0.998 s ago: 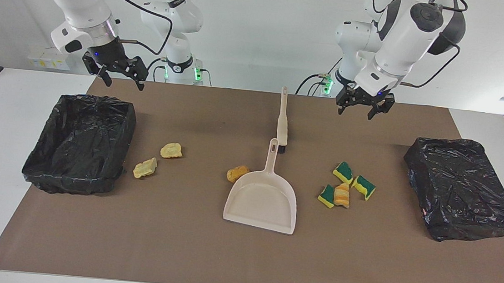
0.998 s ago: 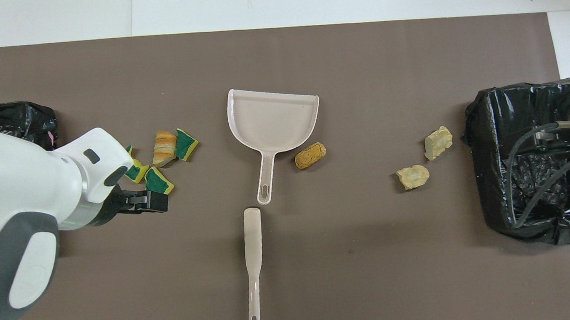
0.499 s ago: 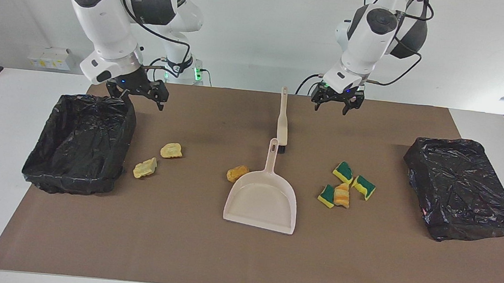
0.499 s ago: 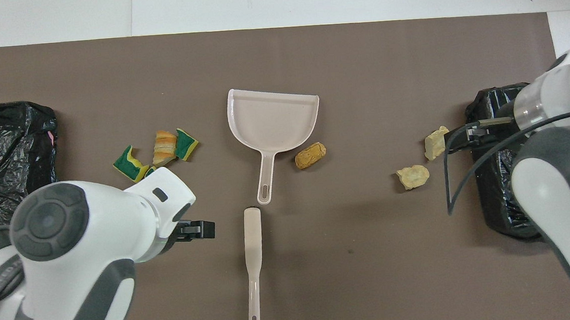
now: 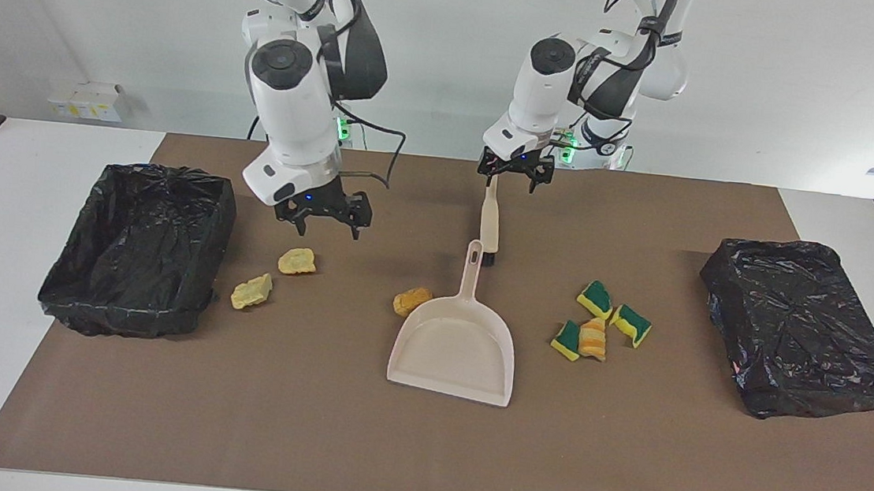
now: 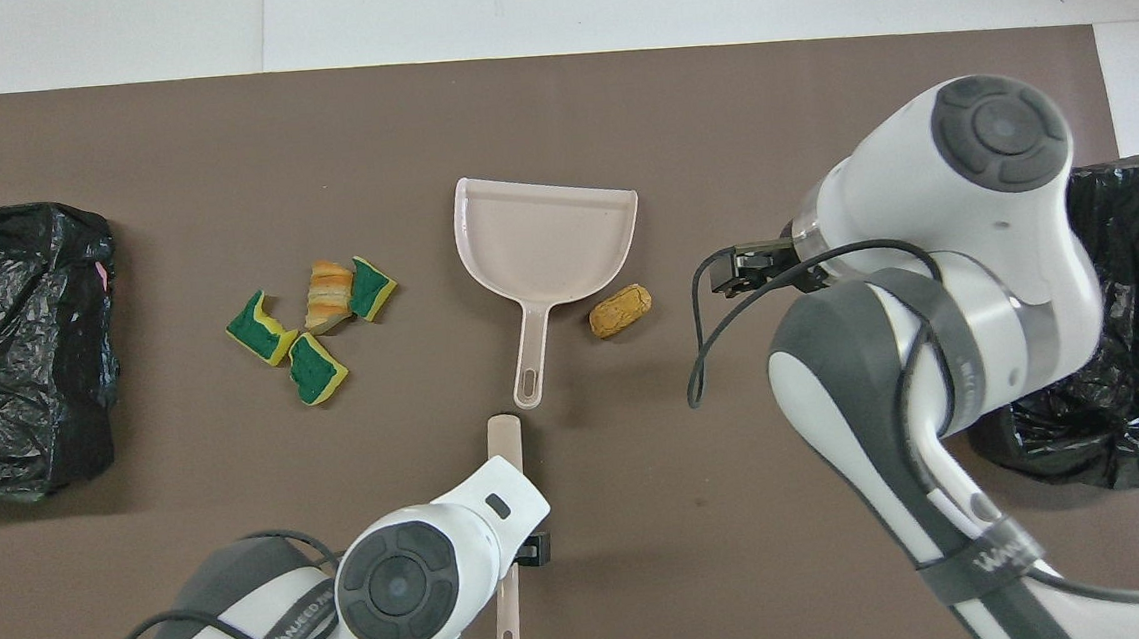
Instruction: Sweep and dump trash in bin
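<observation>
Moved: both our arms have swung inward from the table's ends.
Left end effector (image 5: 514,178): open, empty, over the brush (image 5: 491,207) handle.
Right end effector (image 5: 324,222): open, empty, over bare mat between the pale lumps (image 5: 274,276) and the tan-orange one.
Trash: green-and-yellow scraps (image 5: 602,322) and tan-orange lump (image 5: 412,300) flank the dustpan (image 5: 456,342).
Progress: nothing swept; bins (image 5: 138,248) await.
</observation>
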`<state>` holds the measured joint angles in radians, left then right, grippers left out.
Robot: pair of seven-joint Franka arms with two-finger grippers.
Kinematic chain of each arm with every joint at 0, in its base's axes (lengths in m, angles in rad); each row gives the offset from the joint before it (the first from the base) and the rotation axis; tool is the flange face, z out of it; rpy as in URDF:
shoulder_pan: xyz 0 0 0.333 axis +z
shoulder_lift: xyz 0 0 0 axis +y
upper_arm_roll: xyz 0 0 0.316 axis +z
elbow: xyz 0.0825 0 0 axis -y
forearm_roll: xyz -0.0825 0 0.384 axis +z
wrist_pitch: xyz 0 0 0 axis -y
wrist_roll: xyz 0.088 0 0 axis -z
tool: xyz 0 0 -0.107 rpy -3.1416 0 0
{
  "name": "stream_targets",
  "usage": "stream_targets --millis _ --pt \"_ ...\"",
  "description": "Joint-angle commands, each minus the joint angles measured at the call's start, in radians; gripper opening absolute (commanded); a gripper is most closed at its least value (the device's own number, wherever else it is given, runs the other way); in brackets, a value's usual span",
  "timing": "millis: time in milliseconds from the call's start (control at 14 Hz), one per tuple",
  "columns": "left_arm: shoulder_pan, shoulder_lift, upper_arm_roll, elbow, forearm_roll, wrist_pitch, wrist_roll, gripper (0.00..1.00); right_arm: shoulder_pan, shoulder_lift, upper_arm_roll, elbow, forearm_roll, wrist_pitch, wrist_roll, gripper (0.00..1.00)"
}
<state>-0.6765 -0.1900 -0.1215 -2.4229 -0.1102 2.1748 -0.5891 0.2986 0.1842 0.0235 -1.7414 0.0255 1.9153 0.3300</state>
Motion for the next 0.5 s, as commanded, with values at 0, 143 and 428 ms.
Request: stream_targets --millis 0,143,428 --pt "-0.087 0.007 0.020 -0.062 -0.009 0.069 -0.047 1.00 0.028 0.027 -0.002 0.010 -0.039 0.027 0.041 1.00" --pt "-0.118 0.017 0.020 -0.068 -0.009 0.089 -0.074 1.00 0.028 0.026 -0.002 0.005 -0.039 0.030 0.041 1.00" --pt "-0.161 0.004 0.020 -0.094 -0.009 0.080 -0.095 1.00 0.022 0.024 -0.002 0.002 -0.039 0.030 0.038 1.00"
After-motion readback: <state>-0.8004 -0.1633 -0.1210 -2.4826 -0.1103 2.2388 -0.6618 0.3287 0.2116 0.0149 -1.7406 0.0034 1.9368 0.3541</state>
